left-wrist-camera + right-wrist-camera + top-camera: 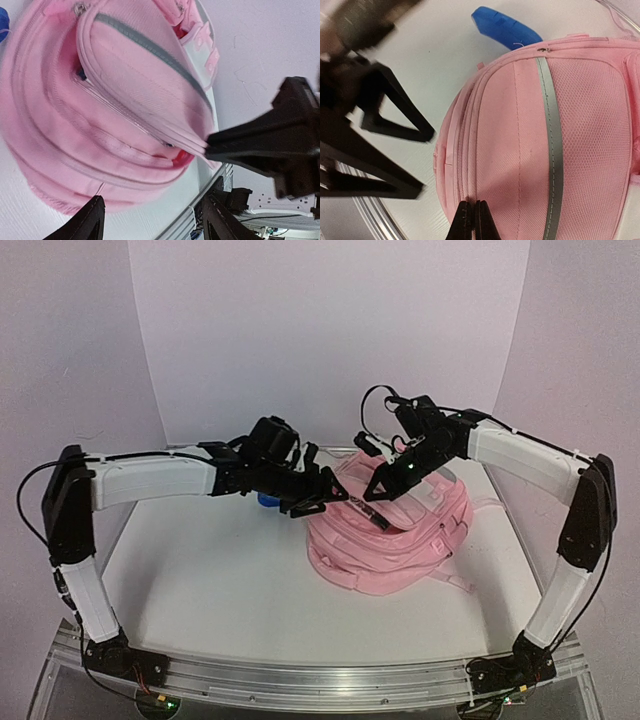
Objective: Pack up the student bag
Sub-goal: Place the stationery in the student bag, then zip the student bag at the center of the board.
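Observation:
The student bag (pixel 392 535) is a pink backpack with a grey stripe, lying flat on the white table right of centre. It fills the left wrist view (pixel 100 100) and the right wrist view (pixel 560 150). My right gripper (pixel 378 512) is shut, its tips (pixel 473 222) pinching the bag's fabric by a zip seam at the front edge. In the left wrist view it lifts that edge and a red lining (pixel 182 157) shows in the gap. My left gripper (pixel 318 497) is open and empty just left of the bag, its fingers (pixel 90 220) spread wide.
A blue object (pixel 268 501) lies on the table behind my left gripper, touching the bag's top corner (pixel 505 27). The bag's straps (pixel 470 585) trail toward the front right. A metal rail (pixel 320 675) runs along the table's near edge. White walls close in the back and sides.

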Robot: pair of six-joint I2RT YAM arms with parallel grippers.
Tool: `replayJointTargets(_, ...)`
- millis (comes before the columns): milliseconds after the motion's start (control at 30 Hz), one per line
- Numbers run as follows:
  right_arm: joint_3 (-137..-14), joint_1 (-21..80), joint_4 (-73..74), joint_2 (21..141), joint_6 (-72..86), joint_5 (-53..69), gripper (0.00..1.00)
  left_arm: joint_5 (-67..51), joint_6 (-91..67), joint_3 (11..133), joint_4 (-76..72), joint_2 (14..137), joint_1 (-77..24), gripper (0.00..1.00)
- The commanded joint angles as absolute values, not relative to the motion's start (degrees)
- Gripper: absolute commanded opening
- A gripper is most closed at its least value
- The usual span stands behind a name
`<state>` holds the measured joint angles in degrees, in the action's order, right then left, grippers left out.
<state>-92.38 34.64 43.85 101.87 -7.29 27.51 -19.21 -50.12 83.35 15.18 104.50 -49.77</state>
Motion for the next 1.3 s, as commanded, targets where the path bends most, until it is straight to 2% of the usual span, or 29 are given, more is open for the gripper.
replayJointTargets(0, -86.61, 34.7, 49.38, 95.46, -15.43, 26.88, 0.0, -16.93, -48.26, 76.94, 16.17, 95.08, -48.29, 0.77)
replayJointTargets(133, -82.49, 33.03, 52.66, 93.01, -22.36, 24.21, 0.0, -18.87, -44.67, 77.14, 17.25, 95.32, -45.72, 0.98)
replayJointTargets(367, -74.6, 31.69, 55.11, 90.48, -33.02, 18.23, 0.0, -23.19, -43.46, 84.94, 17.91, 104.82, -42.11, 1.0)
replayJointTargets(467, -72.38, 31.6, 54.9, 89.84, -34.22, 17.03, 0.0, -24.82, -44.03, 89.61, 17.0, 109.58, -42.1, 0.97)
replayJointTargets(633, -69.87, 31.32, 54.88, 89.38, -35.22, 16.31, 0.0, -33.44, -38.36, 97.54, 18.02, 116.74, -42.51, 0.71)
replayJointTargets(700, -69.58, 30.95, 55.05, 88.93, -35.57, 16.32, 0.0, -34.6, -32.52, 99.05, 20.24, 117.3, -42.94, 0.67)
replayJointTargets(967, -69.81, 29.8, 55.14, 87.83, -36.07, 18.11, 0.0, -33.87, -6.32, 96.35, 26.29, 114.0, -43.34, 0.69)
replayJointTargets(1267, -70.11, 29.8, 55.22, 87.69, -35.23, 19.52, 0.0, -31.36, 5.48, 101.69, 28.16, 118.02, -46.62, 0.75)
